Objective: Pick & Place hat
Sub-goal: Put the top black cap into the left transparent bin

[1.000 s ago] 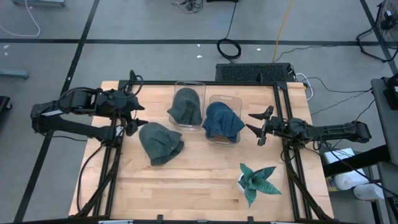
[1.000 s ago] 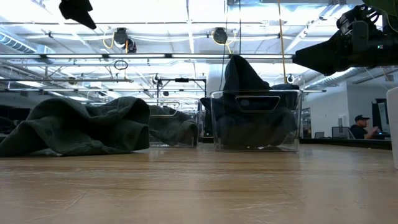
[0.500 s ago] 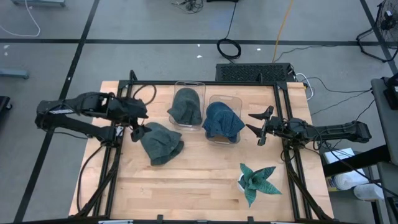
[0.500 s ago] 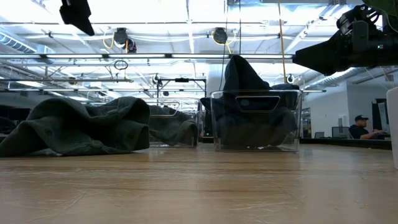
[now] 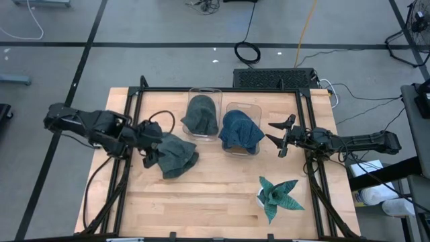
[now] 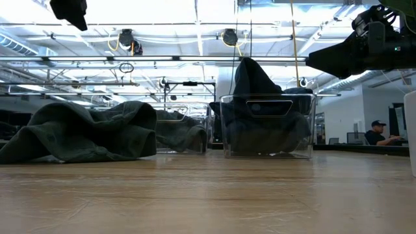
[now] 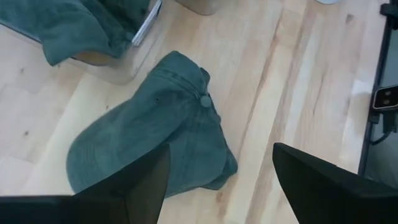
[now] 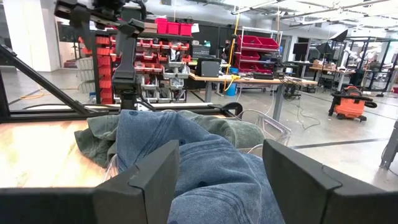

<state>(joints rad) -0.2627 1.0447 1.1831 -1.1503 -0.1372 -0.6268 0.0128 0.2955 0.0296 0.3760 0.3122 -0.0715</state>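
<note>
A dark green hat (image 5: 175, 154) lies loose on the wooden table (image 5: 215, 202), left of centre, crumpled, its top button (image 7: 204, 100) facing up. My left gripper (image 5: 149, 153) hangs open above the hat's left edge and tips downward. In the left wrist view the hat (image 7: 155, 134) lies beyond the open fingers (image 7: 140, 186). In the low view that gripper (image 6: 69, 10) is high above the table. My right gripper (image 5: 277, 138) waits open and level at the right, pointing at a blue hat (image 5: 240, 131) in a clear bin.
Two clear bins stand at the far middle, one (image 5: 204, 91) holding a green hat (image 5: 201, 114), the other (image 5: 243, 106) holding the blue hat. A green-and-white leafy toy (image 5: 279, 195) sits near the front right. Black frame rails (image 5: 127, 114) border the table's sides.
My left gripper has swung from the table's far left toward the near edge and the right. It has sunk a little and now hangs over the loose green hat's left edge. The hat has not moved.
</note>
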